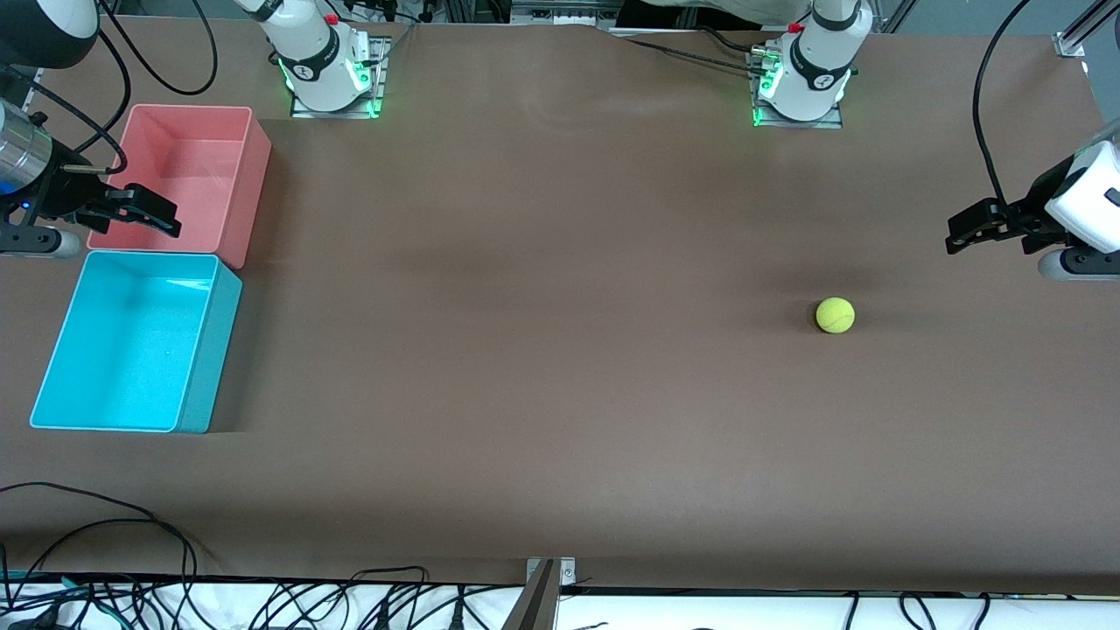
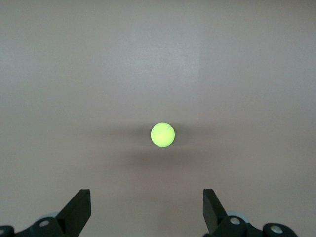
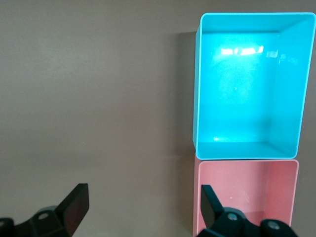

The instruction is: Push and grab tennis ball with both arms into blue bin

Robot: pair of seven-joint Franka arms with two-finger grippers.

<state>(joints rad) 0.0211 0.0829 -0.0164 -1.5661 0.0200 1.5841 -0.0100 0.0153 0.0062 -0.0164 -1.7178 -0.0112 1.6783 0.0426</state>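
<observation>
The tennis ball (image 1: pixel 835 315) lies on the bench (image 1: pixel 560 350), near the left end effector (image 1: pixel 962 234), which hovers released. The right end effector (image 1: pixel 144 214) hangs released over the pink bin (image 1: pixel 249 175), beside the blue bin (image 1: pixel 206 350).

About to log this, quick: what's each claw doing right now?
Left claw: open, empty, above the table near the tennis ball.
Right claw: open, empty, over the pink bin.

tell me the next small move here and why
Probably lower the open left gripper toward the table just past the tennis ball, ready to push. The ball sits alone at the left arm's end, while the blue bin stands empty at the right arm's end, where the open right gripper hangs over the pink bin.
</observation>
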